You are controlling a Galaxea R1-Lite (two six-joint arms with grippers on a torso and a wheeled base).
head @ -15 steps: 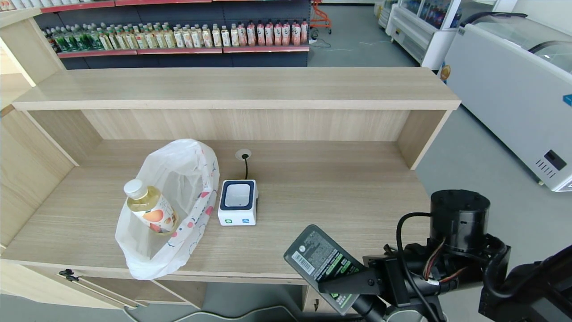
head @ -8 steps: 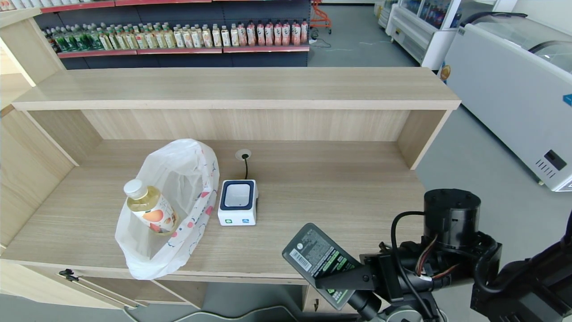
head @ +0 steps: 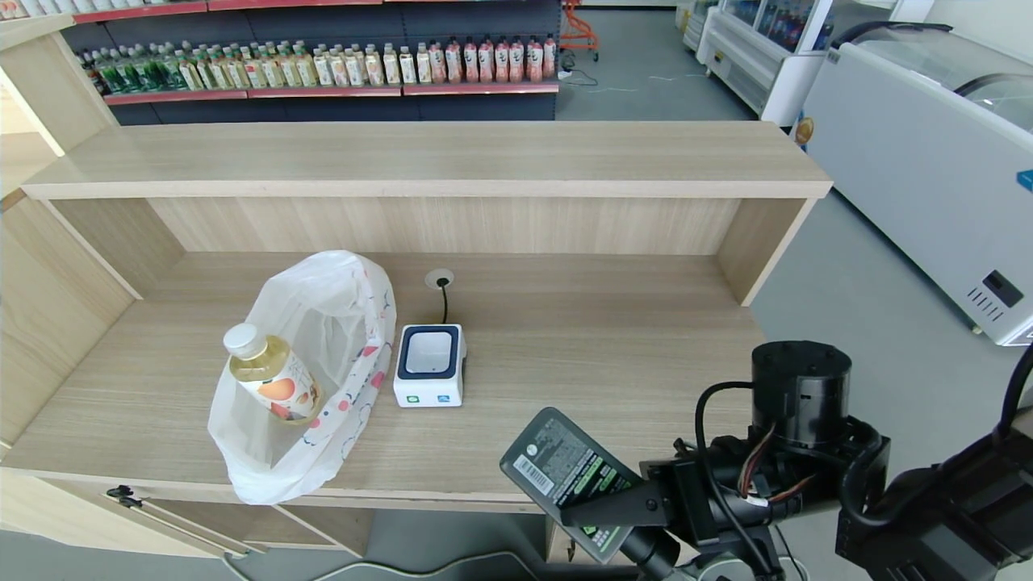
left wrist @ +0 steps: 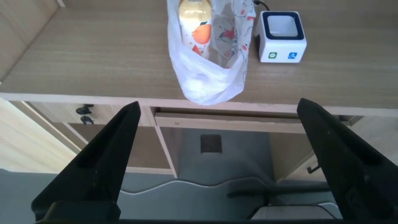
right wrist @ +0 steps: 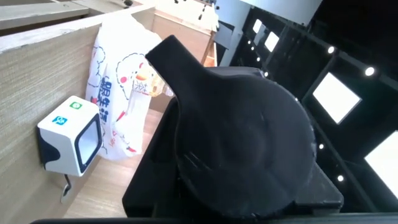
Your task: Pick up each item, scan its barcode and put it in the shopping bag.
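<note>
My right gripper [head: 607,508] is shut on a dark pump bottle, held tilted past the counter's near edge, right of the scanner, its barcode label facing up. In the right wrist view the dark pump bottle covers most of the picture. A white scanner [head: 430,364] with a dark-rimmed window stands mid-counter. Left of it sits the white shopping bag [head: 323,339], mouth open, with a yellow drink bottle [head: 270,378] standing inside. My left gripper [left wrist: 217,165] hangs open in front of and above the counter's front edge, with the shopping bag [left wrist: 208,74] and scanner [left wrist: 283,37] beyond it.
The wooden counter [head: 605,347] has a raised back wall and side walls. A cable runs from the scanner to a hole [head: 440,280] behind it. A drawer front [left wrist: 224,118] lies under the counter edge. Shelves of bottles [head: 323,64] and freezers [head: 928,145] stand farther off.
My right gripper has carried the dark pump bottle slightly left and nearer to me. The bag, yellow bottle and scanner have stayed put.
</note>
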